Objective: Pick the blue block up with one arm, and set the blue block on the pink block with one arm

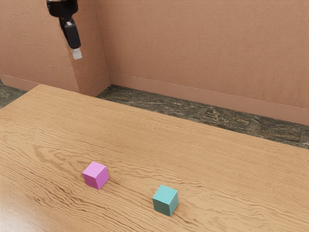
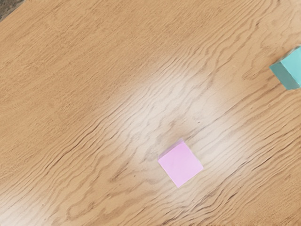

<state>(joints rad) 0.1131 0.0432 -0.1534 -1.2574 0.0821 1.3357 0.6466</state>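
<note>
The blue block [image 1: 165, 200], a teal-blue cube, rests on the wooden table [image 1: 203, 154] near its front edge. A pink block [image 1: 95, 175] sits on the table a short way toward the exterior view's left of it, and the two do not touch. My gripper [image 1: 77, 54] hangs high above the table's far left corner, well away from both blocks and holding nothing. From the wrist camera the pink block [image 2: 180, 164] lies far below the hand, with the blue block [image 2: 289, 69] off to one side, partly cut off by the frame.
A pinkish wall with a jutting corner [image 1: 91, 58] stands behind the table. Dark stone floor [image 1: 203, 111] runs between the wall and the table's far edge. Bare wood surrounds both blocks.
</note>
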